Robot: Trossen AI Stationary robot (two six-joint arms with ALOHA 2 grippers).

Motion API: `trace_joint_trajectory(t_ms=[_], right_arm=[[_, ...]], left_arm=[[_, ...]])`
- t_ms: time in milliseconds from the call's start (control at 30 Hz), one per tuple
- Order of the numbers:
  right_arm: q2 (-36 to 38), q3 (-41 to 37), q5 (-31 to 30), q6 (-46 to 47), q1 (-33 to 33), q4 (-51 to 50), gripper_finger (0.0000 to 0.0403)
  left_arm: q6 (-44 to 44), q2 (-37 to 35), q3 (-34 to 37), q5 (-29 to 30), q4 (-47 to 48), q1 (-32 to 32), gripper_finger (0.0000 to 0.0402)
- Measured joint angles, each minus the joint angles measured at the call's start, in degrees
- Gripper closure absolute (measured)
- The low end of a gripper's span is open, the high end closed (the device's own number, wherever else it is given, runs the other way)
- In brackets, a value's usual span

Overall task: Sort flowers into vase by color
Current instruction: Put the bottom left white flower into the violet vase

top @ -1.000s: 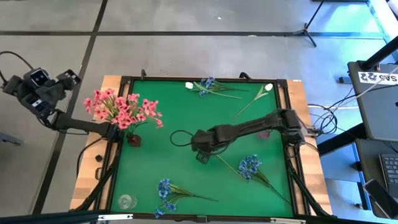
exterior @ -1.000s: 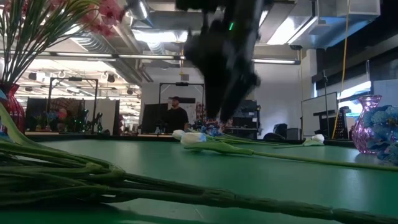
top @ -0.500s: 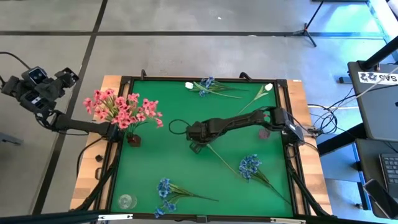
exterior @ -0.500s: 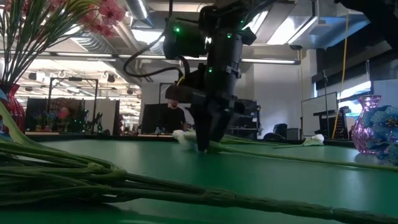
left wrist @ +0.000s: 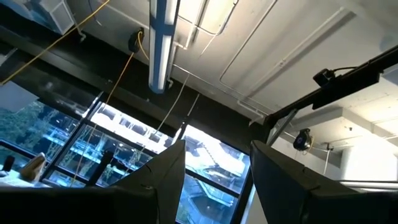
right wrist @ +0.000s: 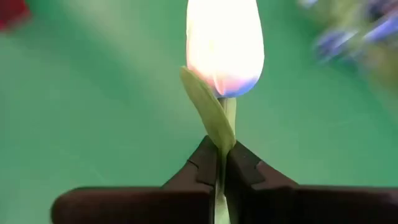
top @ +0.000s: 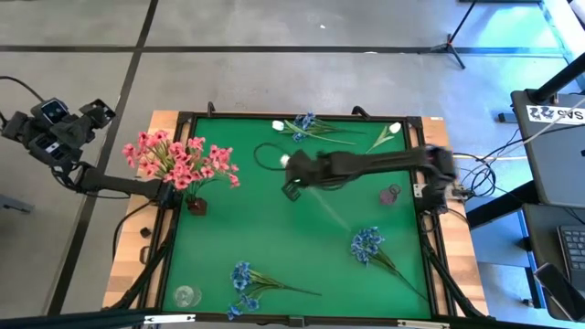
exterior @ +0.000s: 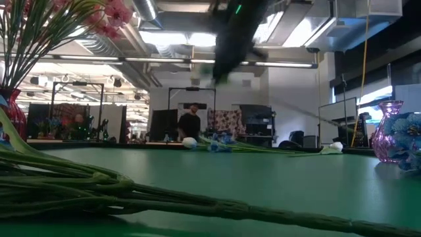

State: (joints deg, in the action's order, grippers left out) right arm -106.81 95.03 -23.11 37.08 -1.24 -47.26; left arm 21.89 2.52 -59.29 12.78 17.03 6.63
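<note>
The right gripper (right wrist: 221,163) is closed on the stem of a white tulip (right wrist: 224,43), gripping just below the bud so the stem (top: 334,212) trails clear above the green surface (top: 274,238). The left gripper (left wrist: 214,180), open and empty, is parked off the surface's left edge, pointing upward. Pink flowers (top: 178,160) fill the red vase (top: 196,205); blue sprigs (top: 366,243) lie unsorted near the pink vase (top: 390,194).

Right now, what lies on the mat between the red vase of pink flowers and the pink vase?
In the high view, only the right hand holding a white tulip hangs between the red vase and the pink vase; otherwise bare mat.
</note>
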Motion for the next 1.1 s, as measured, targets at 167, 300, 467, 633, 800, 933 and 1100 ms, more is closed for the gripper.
trace_joint_trajectory(t_ms=[167,300,467,633,800,933,1100], right_arm=[[13.84,-0.09,-13.1,-7.16,0.2,-2.55,0.0396],[23.25,-0.09,-18.76,-15.02,0.14,-2.79,0.0393],[36.27,-5.49,-19.82,-24.49,0.15,0.39,0.0397],[50.41,-18.64,-14.53,-31.65,0.13,11.9,0.0396],[63.2,-32.41,-8.62,-34.49,0.13,20.36,0.0399],[71.39,-40.08,-5.64,-33.9,0.13,20.87,0.0395],[79.06,-44.93,-3.27,-32.6,0.13,20.83,0.0393]], left_arm=[[0.02,0.0,-0.19,-0.16,-0.08,0.0,0.0227],[-3.12,-0.02,-0.33,-0.61,0.76,0.0,0.0227],[-12.72,0.0,3.94,-6.55,-0.17,-0.02,0.0227],[-16.79,0.0,8.0,-6.62,-1.92,0.0,0.0227],[-18.01,0.0,10.65,-6.3,-3.88,0.0,0.0227],[-18.01,0.0,12.77,-6.28,-4.15,0.0,0.0227],[-18.08,0.0,14.94,-6.29,-5.97,0.0,0.0227]])
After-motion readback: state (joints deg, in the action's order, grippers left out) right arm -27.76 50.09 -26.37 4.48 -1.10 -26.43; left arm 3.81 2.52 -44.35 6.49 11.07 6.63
